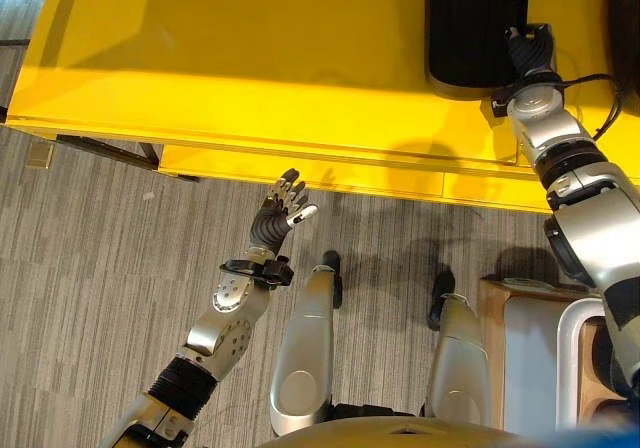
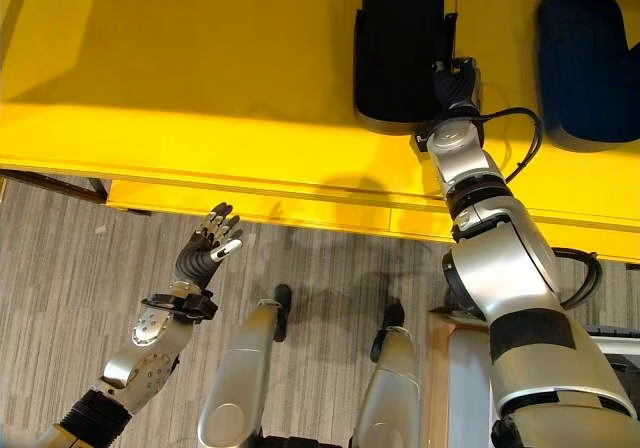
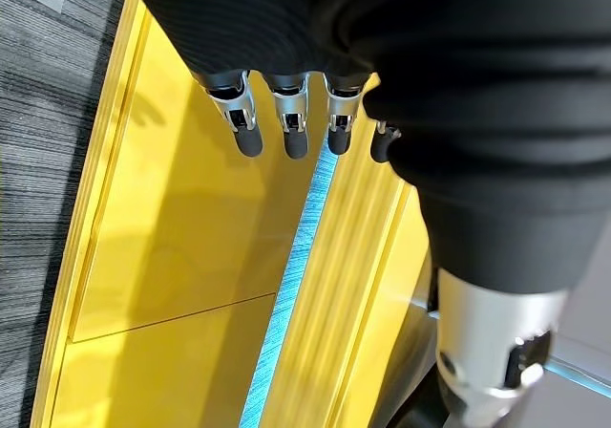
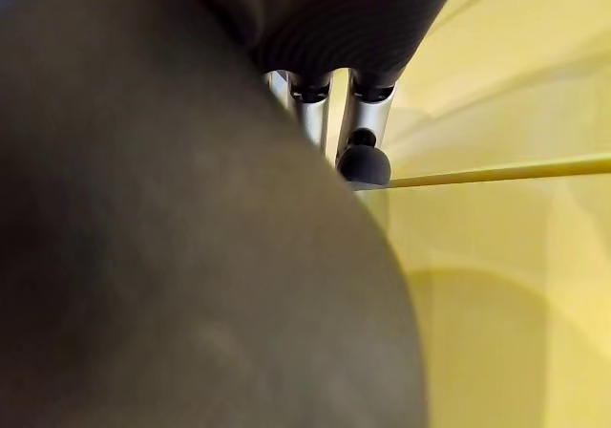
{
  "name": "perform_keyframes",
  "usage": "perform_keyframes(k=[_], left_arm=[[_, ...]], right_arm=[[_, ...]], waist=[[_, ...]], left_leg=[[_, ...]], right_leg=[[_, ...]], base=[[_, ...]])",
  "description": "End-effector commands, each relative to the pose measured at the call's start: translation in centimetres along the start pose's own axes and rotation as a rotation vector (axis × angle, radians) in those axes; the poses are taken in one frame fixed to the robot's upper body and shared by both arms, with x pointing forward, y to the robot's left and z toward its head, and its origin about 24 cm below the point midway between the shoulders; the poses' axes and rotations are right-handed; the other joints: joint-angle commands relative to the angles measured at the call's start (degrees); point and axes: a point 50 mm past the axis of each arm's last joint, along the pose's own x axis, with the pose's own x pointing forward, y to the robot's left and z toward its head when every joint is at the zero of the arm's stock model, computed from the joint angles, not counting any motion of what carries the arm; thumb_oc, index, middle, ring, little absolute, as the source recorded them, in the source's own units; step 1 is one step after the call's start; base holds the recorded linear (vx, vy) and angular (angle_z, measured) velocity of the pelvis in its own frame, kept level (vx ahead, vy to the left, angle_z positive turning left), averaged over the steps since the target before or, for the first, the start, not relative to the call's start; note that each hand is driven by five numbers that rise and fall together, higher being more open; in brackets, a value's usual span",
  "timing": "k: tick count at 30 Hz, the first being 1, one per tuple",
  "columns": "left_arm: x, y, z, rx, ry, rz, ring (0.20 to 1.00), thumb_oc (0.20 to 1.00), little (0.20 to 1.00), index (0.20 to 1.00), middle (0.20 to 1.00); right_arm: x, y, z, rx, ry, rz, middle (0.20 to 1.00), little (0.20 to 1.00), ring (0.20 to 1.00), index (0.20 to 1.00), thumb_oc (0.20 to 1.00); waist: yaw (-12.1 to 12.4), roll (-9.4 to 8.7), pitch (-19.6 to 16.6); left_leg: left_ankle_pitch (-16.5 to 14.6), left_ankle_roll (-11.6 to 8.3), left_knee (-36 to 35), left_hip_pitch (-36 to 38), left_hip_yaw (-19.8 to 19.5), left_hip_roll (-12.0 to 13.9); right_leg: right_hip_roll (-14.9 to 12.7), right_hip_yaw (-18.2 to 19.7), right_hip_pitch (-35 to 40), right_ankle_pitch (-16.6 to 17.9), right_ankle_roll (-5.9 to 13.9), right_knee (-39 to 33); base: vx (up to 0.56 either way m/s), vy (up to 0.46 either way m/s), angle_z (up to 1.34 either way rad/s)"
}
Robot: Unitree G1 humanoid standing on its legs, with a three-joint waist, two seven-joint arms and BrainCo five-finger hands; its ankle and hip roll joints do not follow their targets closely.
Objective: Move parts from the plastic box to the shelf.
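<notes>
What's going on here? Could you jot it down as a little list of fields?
Shelf: yellow, in front of the robot
Parts on shelf: black part; dark blue part beside it
Right hand: against the black part; grip hidden
Left hand: raised below the shelf edge, fingers relaxed, empty
Floor: grey carpet

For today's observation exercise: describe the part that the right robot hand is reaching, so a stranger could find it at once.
Start at the yellow shelf. Two dark rounded parts lie on it; the black part is the one touching the right robot hand. The dark blue part lies apart, further right.
</notes>
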Motion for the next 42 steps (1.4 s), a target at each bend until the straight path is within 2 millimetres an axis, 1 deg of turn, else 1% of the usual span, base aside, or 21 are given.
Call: perform_keyframes(k=[1, 7, 9, 11, 14, 22, 23, 24, 25, 35, 41, 42], left_arm=[[0.2, -0.8, 2.4, -0.015, -0.127, -0.035, 1.0, 1.0, 1.0, 1.0, 1.0], [0.3, -0.9, 2.4, -0.014, -0.131, -0.031, 1.0, 1.0, 1.0, 1.0, 1.0], [0.3, -0.9, 2.4, -0.02, -0.127, -0.031, 1.0, 1.0, 1.0, 1.0, 1.0], [0.3, -0.9, 2.4, -0.02, -0.125, -0.031, 1.0, 1.0, 1.0, 1.0, 1.0], [0.3, -0.8, 2.5, -0.021, -0.131, -0.025, 1.0, 1.0, 1.0, 1.0, 1.0], [0.1, -0.7, 2.5, -0.021, -0.131, -0.021, 1.0, 1.0, 1.0, 1.0, 1.0], [0.1, -0.7, 2.5, -0.019, -0.131, -0.021, 1.0, 1.0, 1.0, 1.0, 1.0], [0.1, -0.7, 2.5, -0.021, -0.132, -0.023, 1.0, 1.0, 1.0, 1.0, 1.0], [0.2, -0.7, 2.5, -0.019, -0.134, -0.023, 1.0, 1.0, 1.0, 1.0, 1.0], [0.1, -0.8, 2.4, -0.019, -0.129, -0.028, 1.0, 1.0, 1.0, 1.0, 1.0], [0.1, -0.8, 2.4, -0.019, -0.128, -0.026, 1.0, 1.0, 1.0, 1.0, 1.0], [0.1, -0.8, 2.4, -0.019, -0.131, -0.024, 1.0, 1.0, 1.0, 1.0, 1.0]], right_arm=[[0.5, -0.8, 4.0, 0.09, -0.128, -0.041, 0.2, 0.2, 0.2, 0.2, 0.2], [0.4, -0.7, 4.1, 0.161, -0.109, -0.05, 0.2, 0.2, 0.2, 0.2, 0.2], [0.4, -0.5, 4.2, 0.209, -0.1, -0.049, 0.2, 0.2, 0.2, 0.2, 0.2], [0.3, -0.2, 4.3, 0.22, -0.101, -0.044, 0.2, 0.2, 0.2, 0.2, 0.2], [0.1, 0.3, 4.9, 0.214, -0.117, -0.03, 0.2, 0.2, 0.2, 0.2, 0.2], [0.1, 0.6, 5.1, 0.165, -0.129, -0.022, 0.2, 0.2, 0.2, 0.2, 0.2], [0.0, 0.7, 5.2, 0.158, -0.133, -0.018, 0.209, 0.209, 0.209, 0.209, 0.209], [0.0, 0.7, 5.2, 0.161, -0.133, -0.014, 0.379, 0.379, 0.379, 0.379, 0.379], [0.0, 0.8, 5.2, 0.157, -0.135, -0.011, 1.0, 1.0, 1.0, 1.0, 1.0], [0.0, 0.7, 5.6, 0.066, -0.179, -0.007, 1.0, 1.0, 1.0, 1.0, 1.0], [0.0, 0.6, 5.8, 0.086, -0.185, -0.014, 1.0, 1.0, 1.0, 1.0, 1.0], [-0.1, 0.6, 6.1, 0.103, -0.202, -0.015, 1.0, 1.0, 1.0, 1.0, 1.0]], waist=[[1.8, -1.08, -1.2], [1.9, -0.99, -0.9], [2.0, -0.99, -0.8], [2.1, -0.93, -0.8], [2.2, -0.83, -0.7], [2.3, -0.99, -0.7], [2.4, -1.06, -0.6], [2.4, -1.06, -0.6], [2.3, -1.13, -0.7], [2.0, -1.39, -0.3], [1.9, -1.43, -0.3], [1.6, -1.57, -0.2]], left_leg=[[3.6, -5.69, -2.6, 0.5, -5.4, 5.0], [3.4, -5.55, -2.3, 0.4, -5.3, 4.9], [3.3, -5.46, -1.9, 0.2, -5.3, 4.8], [3.3, -5.42, -1.9, 0.2, -5.4, 4.8], [3.5, -5.4, -2.1, 0.1, -5.4, 4.7], [3.6, -5.42, -2.1, -0.2, -5.5, 4.6], [3.6, -5.45, -2.1, -0.2, -5.5, 4.6], [3.7, -5.47, -2.0, -0.2, -5.6, 4.6], [3.7, -5.48, -2.0, -0.2, -5.6, 4.6], [3.9, -5.64, -2.3, -0.1, -5.5, 4.9], [3.9, -5.64, -2.3, -0.1, -5.5, 4.9], [4.0, -5.69, -2.4, -0.1, -5.5, 5.0]], right_leg=[[-2.7, 0.7, 0.8, 2.3, 1.0, 2.0], [-2.9, 0.6, 0.9, 2.2, 1.03, 2.0], [-2.9, 0.6, 1.0, 2.2, 1.04, 2.0], [-2.9, 0.6, 0.9, 2.2, 1.04, 2.0], [-3.1, 0.5, 0.9, 2.2, 1.07, 2.0], [-3.0, 0.4, 0.9, 2.3, 0.97, 2.1], [-3.0, 0.4, 0.8, 2.3, 0.95, 2.1], [-3.0, 0.4, 0.8, 2.3, 0.94, 2.1], [-2.9, 0.4, 0.7, 2.3, 0.92, 2.2], [-2.7, 0.6, 0.3, 2.3, 0.86, 2.4], [-2.7, 0.6, 0.3, 2.3, 0.84, 2.5], [-2.6, 0.7, 0.2, 2.3, 0.81, 2.5]], base=[[0.0, 0.0, 0.0], [0.0, 0.0, 0.0], [0.0, 0.0, 0.0], [0.0, 0.0, 0.0], [0.0, 0.0, 0.0], [0.0, 0.0, 0.0], [0.0, 0.0, 0.0], [0.0, 0.0, 0.0], [0.0, 0.0, 0.0], [0.0, 0.0, 0.0], [0.0, 0.0, 0.0], [0.0, 0.0, 0.0]])
